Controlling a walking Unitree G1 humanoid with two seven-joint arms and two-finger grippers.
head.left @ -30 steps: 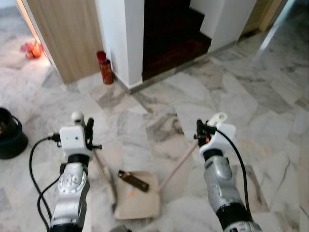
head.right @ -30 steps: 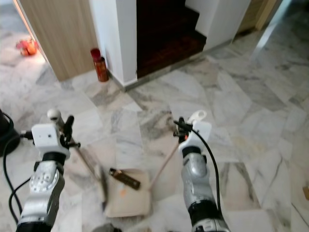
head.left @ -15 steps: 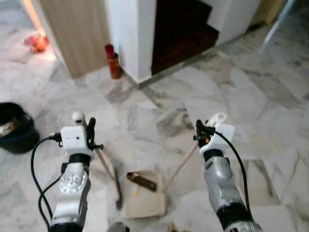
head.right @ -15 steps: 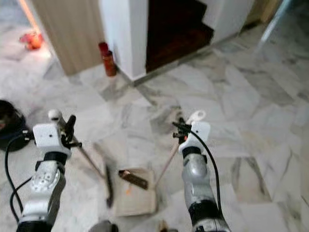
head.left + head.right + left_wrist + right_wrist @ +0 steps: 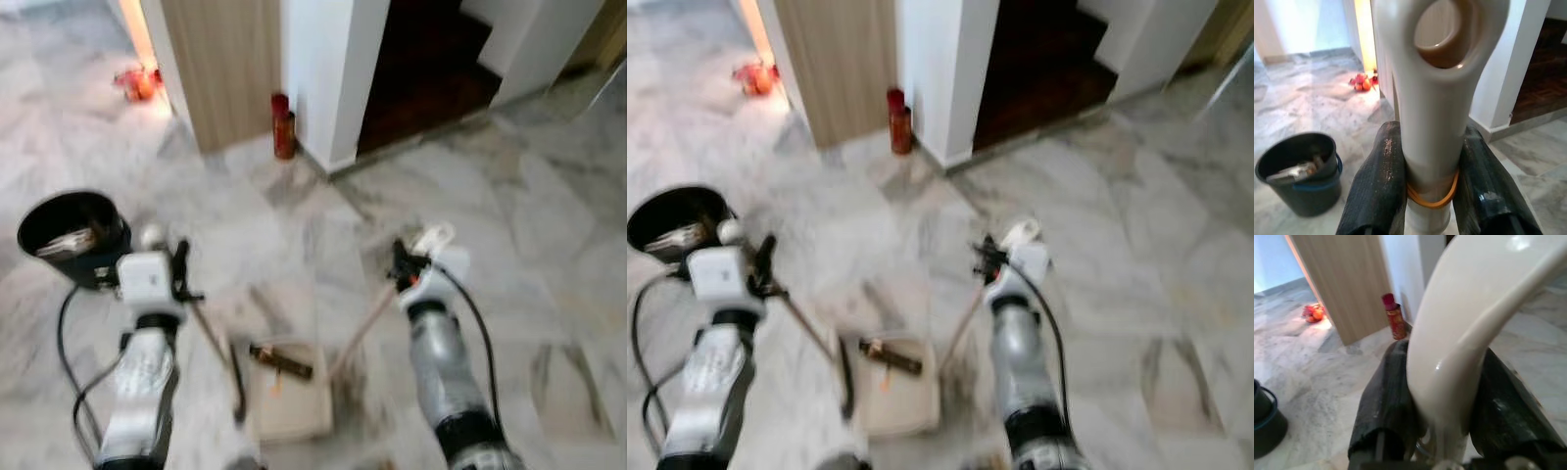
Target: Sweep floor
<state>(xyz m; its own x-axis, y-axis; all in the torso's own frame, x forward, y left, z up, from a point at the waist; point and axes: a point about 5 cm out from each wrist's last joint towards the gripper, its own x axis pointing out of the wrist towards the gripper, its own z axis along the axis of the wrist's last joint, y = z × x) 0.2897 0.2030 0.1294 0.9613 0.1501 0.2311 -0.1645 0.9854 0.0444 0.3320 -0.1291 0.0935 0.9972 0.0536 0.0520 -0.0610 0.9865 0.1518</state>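
Note:
My left gripper (image 5: 177, 278) is shut on the white broom handle (image 5: 1436, 98), whose thin stick runs down to a dark brush head (image 5: 238, 394) on the marble floor. On the other side, my right gripper (image 5: 400, 266) is shut on the curved white top (image 5: 1459, 342) of the dustpan handle. That handle slants down to the beige dustpan (image 5: 290, 409), which lies flat on the floor between my arms. A dark brown elongated object (image 5: 280, 361) lies in the pan's far part, with a small orange speck beside it.
A black bucket (image 5: 72, 236) with scraps inside stands on the floor to my left. A red can (image 5: 283, 125) stands by the white pillar (image 5: 333, 69), next to a wooden panel (image 5: 223, 59). Dark stairs (image 5: 431, 69) lie beyond. Red-orange items (image 5: 136, 82) sit far left.
The whole view has swung to the left, bringing the black bucket fully into sight and blurring the picture. Both grippers keep the same hold on their handles.

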